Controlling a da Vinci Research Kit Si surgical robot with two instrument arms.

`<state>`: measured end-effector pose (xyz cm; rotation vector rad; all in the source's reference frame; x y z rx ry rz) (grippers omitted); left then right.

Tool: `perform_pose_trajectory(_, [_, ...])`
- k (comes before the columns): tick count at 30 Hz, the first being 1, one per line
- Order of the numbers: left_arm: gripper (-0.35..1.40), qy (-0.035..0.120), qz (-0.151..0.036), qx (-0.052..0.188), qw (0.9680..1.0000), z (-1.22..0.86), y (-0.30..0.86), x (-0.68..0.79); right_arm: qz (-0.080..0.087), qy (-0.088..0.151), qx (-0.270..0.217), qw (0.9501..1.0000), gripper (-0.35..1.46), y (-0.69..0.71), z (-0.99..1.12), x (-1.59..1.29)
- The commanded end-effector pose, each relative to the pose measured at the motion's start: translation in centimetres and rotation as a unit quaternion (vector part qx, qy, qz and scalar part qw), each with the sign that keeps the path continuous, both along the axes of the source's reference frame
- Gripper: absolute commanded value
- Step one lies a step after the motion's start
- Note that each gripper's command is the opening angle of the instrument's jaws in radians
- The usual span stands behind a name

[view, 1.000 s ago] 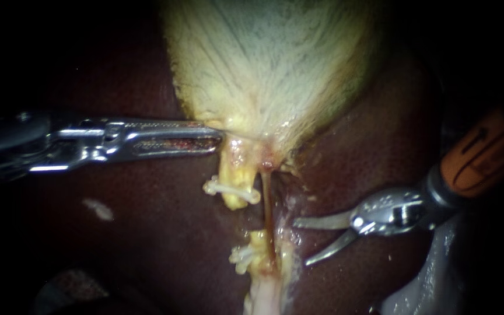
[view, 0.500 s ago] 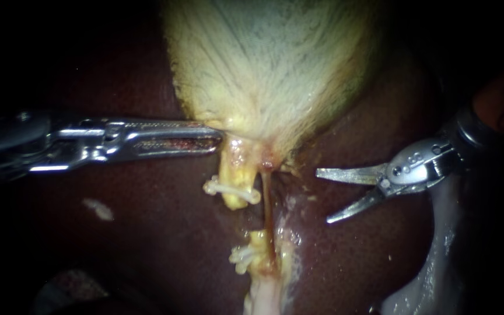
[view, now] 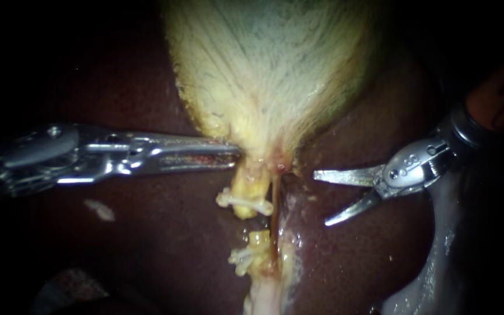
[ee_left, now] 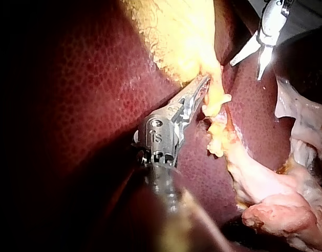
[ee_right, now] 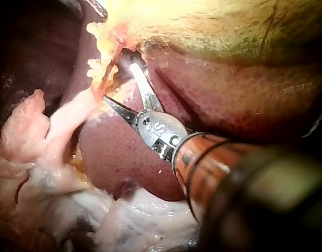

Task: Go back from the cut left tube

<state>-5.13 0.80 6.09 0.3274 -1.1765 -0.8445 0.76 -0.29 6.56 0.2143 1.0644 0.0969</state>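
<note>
The cut left tube shows as two yellow stumps, each with a white clip: the upper stump under the gallbladder, the lower stump beneath it. A thin reddish right tube runs unbroken beside them. My left instrument is shut on the gallbladder's neck just above the upper stump; the left wrist view shows the same hold, left instrument. My right instrument has two pointed blades standing open, well right of the tubes and touching nothing. In its own wrist view the right instrument is open beside the stumps.
Dark red liver lies all around the tubes. Pale whitish tissue hangs below the right instrument's shaft. Pale pink fatty tissue continues beyond the lower stump.
My right instrument has drawn up and to the right, away from the tubes, blades still open. My left instrument has carried the gallbladder neck rightwards, bringing the upper stump closer to the lower one.
</note>
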Motion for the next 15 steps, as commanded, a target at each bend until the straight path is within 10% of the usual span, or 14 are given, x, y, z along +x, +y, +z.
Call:
perform_pose_trajectory(1, [-0.35, 0.001, 0.0, 0.0, 1.0, 0.0, -0.01, -0.01, 0.0, 0.0, 0.0, 1.0, 1.43, 0.0, 0.0, 0.0])
perform_pose_trajectory(15, [-0.35, 0.0, 0.001, 0.0, 1.0, 0.02, -0.01, -0.06, -0.003, 0.001, -0.006, 1.0, 1.43, 0.0, 0.0, -0.01])
